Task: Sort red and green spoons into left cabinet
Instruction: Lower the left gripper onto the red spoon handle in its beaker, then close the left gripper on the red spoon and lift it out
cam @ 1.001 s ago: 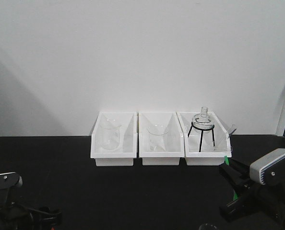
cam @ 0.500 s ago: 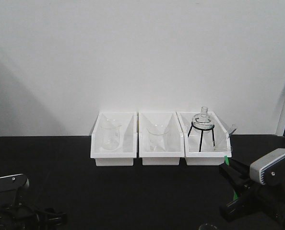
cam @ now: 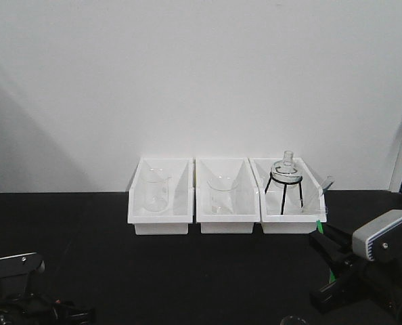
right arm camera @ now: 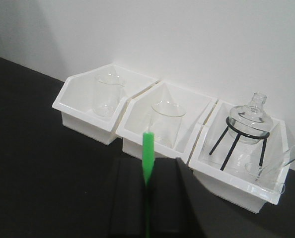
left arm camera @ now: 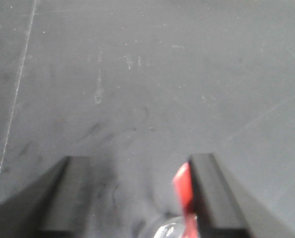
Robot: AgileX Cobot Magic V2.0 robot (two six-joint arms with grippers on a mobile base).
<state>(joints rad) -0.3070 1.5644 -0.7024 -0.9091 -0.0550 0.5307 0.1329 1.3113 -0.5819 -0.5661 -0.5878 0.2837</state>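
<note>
Green spoon (right arm camera: pixel 148 158) pinched between right fingers (right arm camera: pixel 130 198), red spoon (left arm camera: pixel 183 182) against left fingers (left arm camera: pixel 209 193)

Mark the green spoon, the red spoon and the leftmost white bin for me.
green spoon (right arm camera: pixel 147 156): right wrist view, mid-handle.
red spoon (left arm camera: pixel 183 182): left wrist view, upper red end.
leftmost white bin (cam: pixel 160 227): front view, front wall.

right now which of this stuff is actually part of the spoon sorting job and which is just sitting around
Part of the job:
- green spoon, clamped in the right tool
- red spoon, against one jaw of the open left tool
- no cabinet is in view

Just lying about:
- three white bins
- two beakers
- round flask
- glass tube
</note>
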